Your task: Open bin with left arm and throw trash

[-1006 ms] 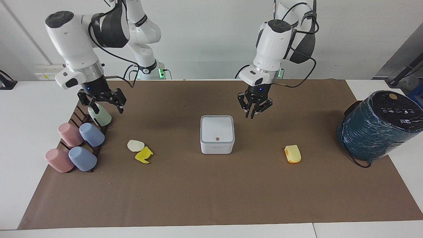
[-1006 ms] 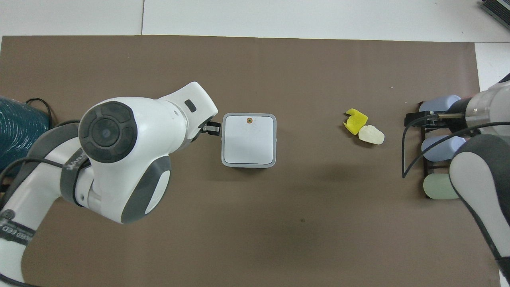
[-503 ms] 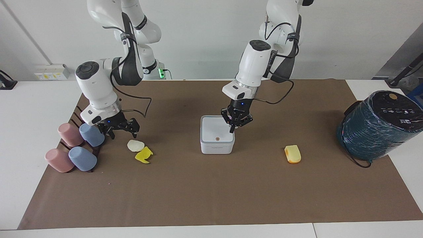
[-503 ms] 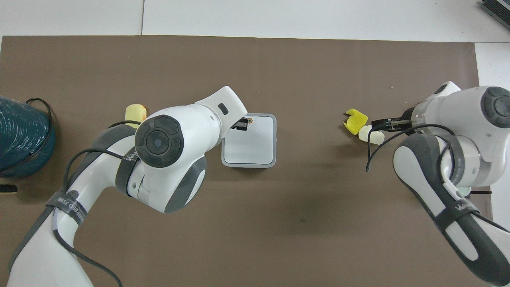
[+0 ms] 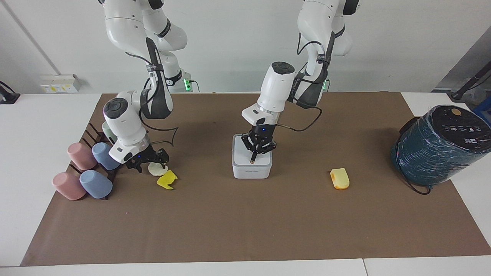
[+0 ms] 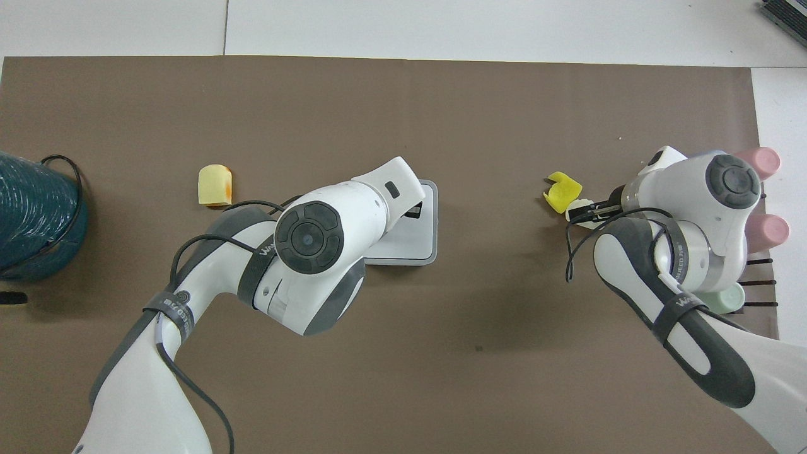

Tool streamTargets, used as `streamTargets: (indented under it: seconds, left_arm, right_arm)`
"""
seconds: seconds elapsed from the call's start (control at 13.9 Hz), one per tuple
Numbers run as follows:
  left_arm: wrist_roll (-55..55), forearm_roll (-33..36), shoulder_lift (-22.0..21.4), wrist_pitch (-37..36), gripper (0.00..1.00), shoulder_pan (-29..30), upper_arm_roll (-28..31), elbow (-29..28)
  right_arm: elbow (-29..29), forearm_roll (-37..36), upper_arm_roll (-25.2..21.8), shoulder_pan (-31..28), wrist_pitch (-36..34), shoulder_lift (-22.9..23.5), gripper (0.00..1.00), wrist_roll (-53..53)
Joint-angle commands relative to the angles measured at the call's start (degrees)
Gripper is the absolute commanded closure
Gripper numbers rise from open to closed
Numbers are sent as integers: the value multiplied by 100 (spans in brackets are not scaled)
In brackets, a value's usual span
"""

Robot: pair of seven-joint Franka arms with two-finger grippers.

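The opening step was judged to be in hand. The left gripper (image 5: 253, 159) was seen with its fingertips pinched together, grasping nothing, their point set down on the lid of the bin (image 5: 252, 168) at or just by the tiny orange dot. The lid was flat and shut. The bin, a small white square box with rounded corners and a grey rim, stood about midway along the brown mat (image 5: 245, 230), somewhat farther from the robots' edge than from the edge away from them. In the overhead view it was largely covered by the left arm.

The right gripper (image 5: 150, 164) was held low over the cream-white oval piece (image 5: 157, 169), jaws spread, the piece between or just under them; no grasp was yet made, as far as could be told. The bright yellow irregular piece (image 5: 167, 180) lay touching the oval one, toward the right arm's end of the mat. The yellow-orange rounded block (image 5: 340, 178) lay alone toward the left arm's end, well apart from the bin.

The next move was judged to call for a firm press on the dot, as a push-release catch was suspected, then a clear withdrawal so that the lid could swing up.

The bin looked like smooth hard plastic; the scraps looked soft and matte, the yellow one notched.
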Motion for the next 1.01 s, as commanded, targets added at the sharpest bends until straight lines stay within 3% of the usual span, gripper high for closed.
streamTargets:
  seconds: [0.0, 0.07, 0.14, 0.22, 0.65, 0.93]
  left_arm:
    - [-69, -82, -34, -259, 100, -125, 79, 3]
    - [-60, -82, -182, -609, 100, -116, 79, 3]
    - [-60, -82, -358, -1056, 100, -116, 79, 3]
    - [-51, -82, -568, -1556, 100, -99, 79, 3]
    - [37, -73, -1238, -4414, 100, -55, 79, -50]
    - [256, -73, -1326, -4743, 100, 163, 123, -182]
  right_arm:
    - [-84, 490, 34, -29, 98, 39, 17, -584]
    - [-84, 499, 34, -38, 98, 65, 47, -621]
    - [-84, 499, 34, -29, 98, 65, 91, -569]
    - [-76, 499, 34, -20, 89, 65, 100, -551]
    - [231, 499, 34, -29, -454, -5, 100, -341]
    - [1266, 517, 147, -29, -1831, -198, 100, 746]
